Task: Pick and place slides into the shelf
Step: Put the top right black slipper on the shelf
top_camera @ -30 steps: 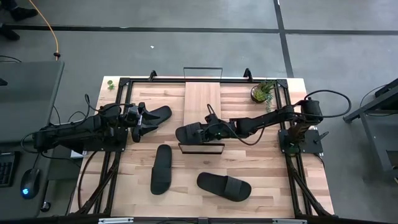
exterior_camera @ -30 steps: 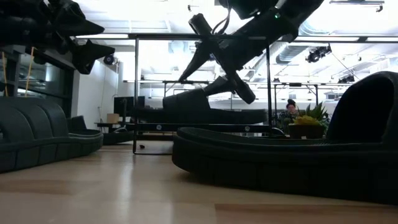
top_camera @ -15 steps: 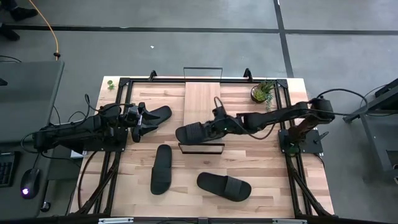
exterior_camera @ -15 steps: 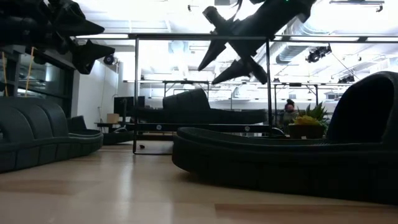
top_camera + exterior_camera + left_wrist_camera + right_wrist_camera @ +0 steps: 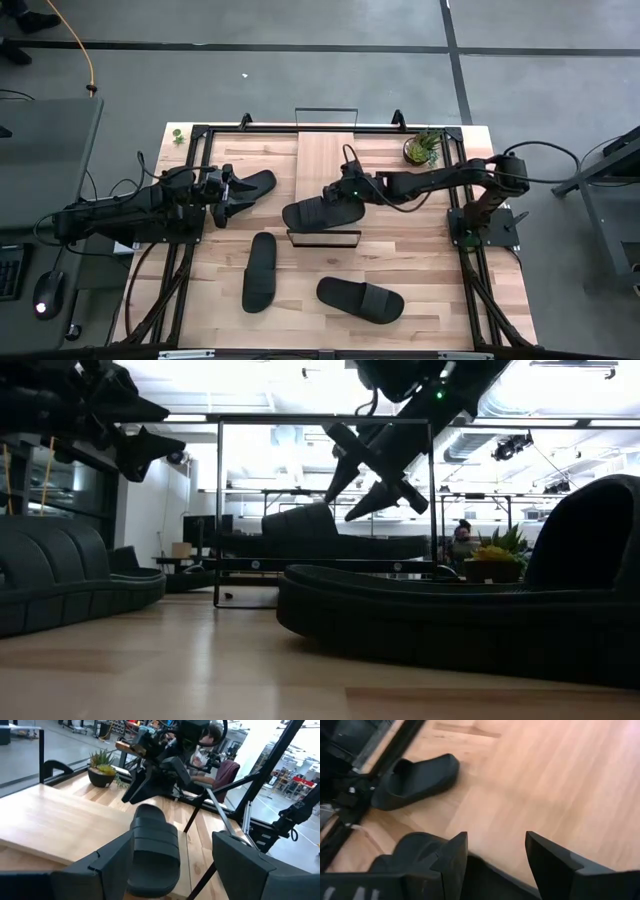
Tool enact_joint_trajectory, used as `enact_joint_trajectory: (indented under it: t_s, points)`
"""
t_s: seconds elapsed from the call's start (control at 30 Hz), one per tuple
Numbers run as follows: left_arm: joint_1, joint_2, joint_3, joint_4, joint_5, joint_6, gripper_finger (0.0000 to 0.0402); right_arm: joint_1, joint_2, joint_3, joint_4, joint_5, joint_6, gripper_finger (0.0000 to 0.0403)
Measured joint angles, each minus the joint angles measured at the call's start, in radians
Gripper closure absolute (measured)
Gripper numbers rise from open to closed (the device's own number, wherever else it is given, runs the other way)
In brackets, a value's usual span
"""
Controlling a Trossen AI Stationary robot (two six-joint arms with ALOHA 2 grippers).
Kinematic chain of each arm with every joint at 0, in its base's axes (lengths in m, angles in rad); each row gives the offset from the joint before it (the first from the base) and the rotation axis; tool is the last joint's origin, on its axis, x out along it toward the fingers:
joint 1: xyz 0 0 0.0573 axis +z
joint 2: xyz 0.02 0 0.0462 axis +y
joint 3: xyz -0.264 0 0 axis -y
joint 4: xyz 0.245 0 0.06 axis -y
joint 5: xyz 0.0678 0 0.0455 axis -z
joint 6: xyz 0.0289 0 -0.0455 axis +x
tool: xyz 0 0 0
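We count one slide (image 5: 322, 213) lying across the shelf (image 5: 326, 160), three left on the counter (image 5: 420, 270). Our right claw (image 5: 337, 190) hangs spread and empty just above it; our left claw (image 5: 232, 195) waits spread beside another slide (image 5: 252, 184).

Two dark jointed arms trail looping black cables (a green light glows on one).

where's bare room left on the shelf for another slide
The far half of the light-wood shelf plank, up to its black wire frame, is bare. The near end is crowded: one matte black slide lies there, with the open right gripper just above it.
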Motion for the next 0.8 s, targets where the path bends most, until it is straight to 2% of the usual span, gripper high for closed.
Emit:
enact_joint_trajectory:
  t_s: [0.3,0.53,0.8]
  points:
    - [0.000,0.000,0.000,-0.010,-0.002,0.000,0.0151,-0.029,0.000,0.000,-0.019,-0.067,0.026,0.0213]
    - [0.000,0.000,0.000,-0.010,-0.007,0.000,0.0151,-0.039,0.000,0.000,-0.098,-0.127,0.054,0.0213]
    - [0.000,0.000,0.000,-0.010,-0.017,0.000,0.0151,-0.039,0.000,0.000,-0.121,-0.138,0.057,0.0213]
